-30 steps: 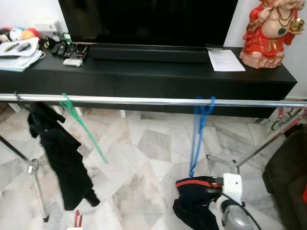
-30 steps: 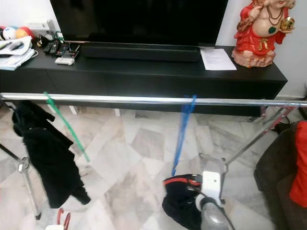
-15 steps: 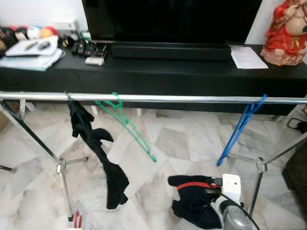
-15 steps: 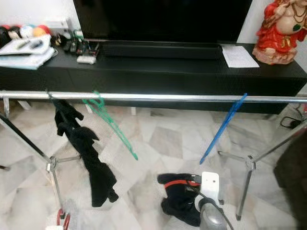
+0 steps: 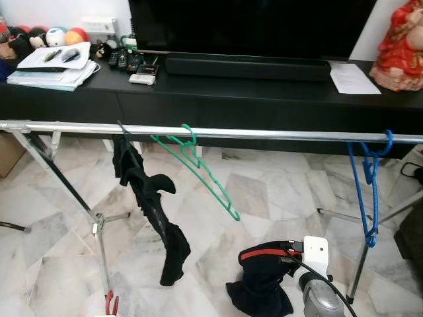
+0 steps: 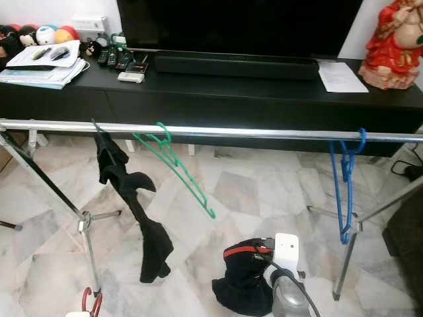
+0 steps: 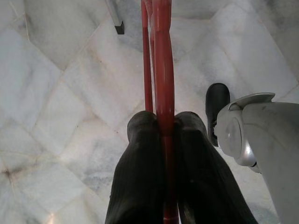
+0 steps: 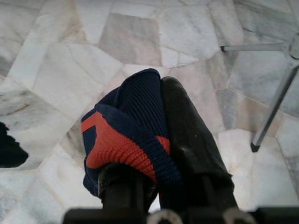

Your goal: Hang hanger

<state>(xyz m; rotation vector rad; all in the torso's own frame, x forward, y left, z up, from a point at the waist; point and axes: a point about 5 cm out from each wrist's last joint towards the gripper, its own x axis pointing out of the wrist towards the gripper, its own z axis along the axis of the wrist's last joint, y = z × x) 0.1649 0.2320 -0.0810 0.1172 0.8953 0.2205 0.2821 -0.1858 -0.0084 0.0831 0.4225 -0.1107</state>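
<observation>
**Red hanger gripped low, rail waiting above**

The left gripper (image 7: 161, 126) is clamped on a thin red hanger (image 7: 161, 56) well above the marble floor (image 7: 56, 93), below the steel rail (image 5: 264, 134). The hanger looks light, stiff and slick; holding it near the hook seems wise. The right gripper (image 8: 161, 140) pinches a soft navy-and-red garment (image 8: 126, 135). Green (image 5: 198, 165) and blue (image 5: 367, 185) hangers are on the rail.

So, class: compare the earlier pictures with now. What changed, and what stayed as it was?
Mostly the camera panned left, shifting the whole scene right. The blue hanger now hangs straight down from the rail rather than slanted. Unchanged: the left hand grips the red hanger, the right hand holds the navy-and-red garment.
</observation>
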